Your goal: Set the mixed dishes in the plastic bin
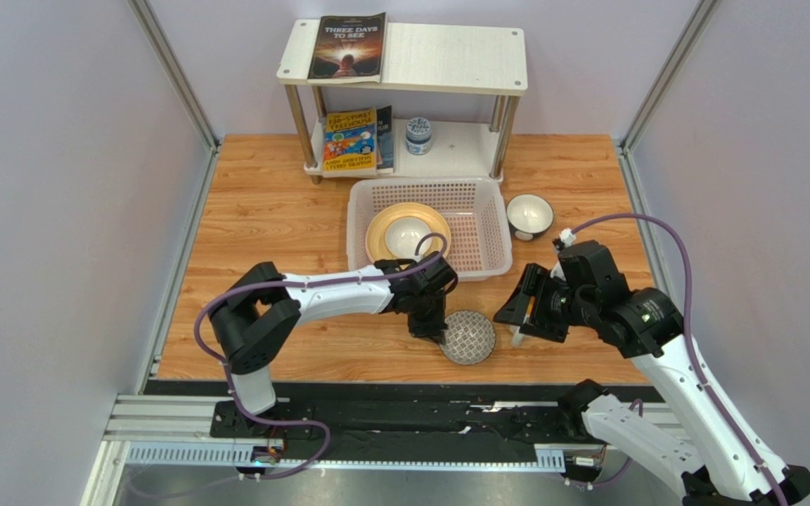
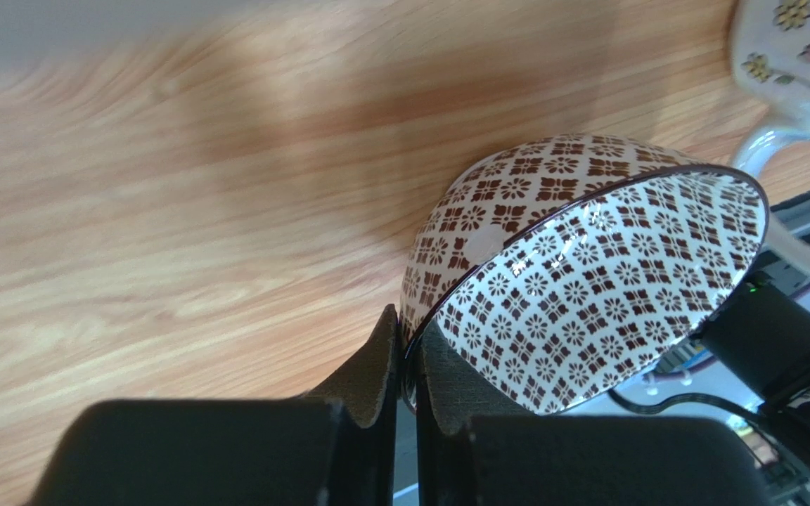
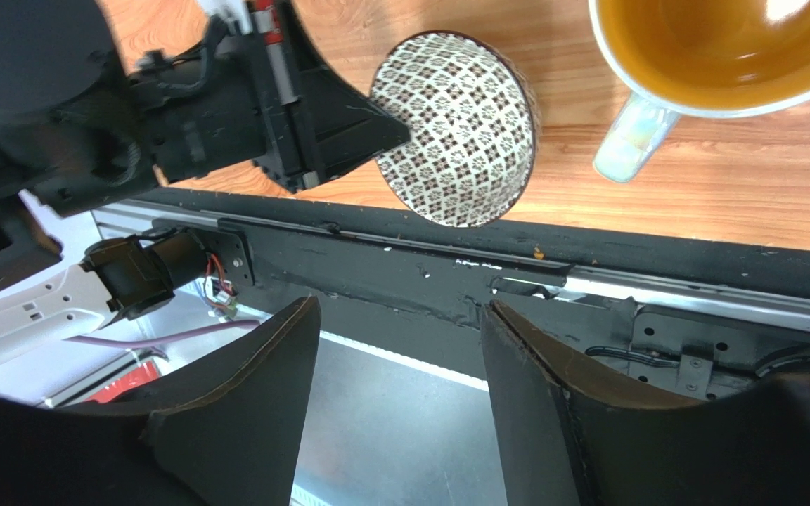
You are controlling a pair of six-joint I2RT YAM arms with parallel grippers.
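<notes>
**Left arm.** The left gripper (image 2: 407,346) is pinching the wall of the grey patterned bowl (image 1: 469,337), one finger inside the rim and one outside, pressed together on the ceramic. In the top view it is gripping the bowl's 10 o'clock edge. The bowl is sitting near the front edge of the tabletop (image 1: 272,232), between the two arms.

**Governing relation.** The plastic bin (image 1: 483,234) is lying at about 11 o'clock from the held bowl, close by, with its near wall standing between them. The bowl is round, so no long axis is constraining the approach. The carry is likely calling for lift first, then travel over that wall. The left arm is the nearer one and is already holding the load. The pale yellow plate (image 1: 381,234) and a small white bowl (image 1: 411,234) are occupying the bin's left half, so the bare mesh at the right is offering the freer landing spot.

**Right arm.** The right gripper (image 3: 399,316) is hanging at 3 o'clock from the bowl, fingers spread, holding nothing. A second white bowl (image 1: 530,215) is resting just outside the bin's right wall.

**Limits of view.**
- Whether the bowl's foot is touching the tabletop cannot be told.
- The yellow-lined mug (image 3: 726,47) is showing cut off in the wrist views; in the top view the right gripper is covering it.
- No pink plate is showing.
</notes>
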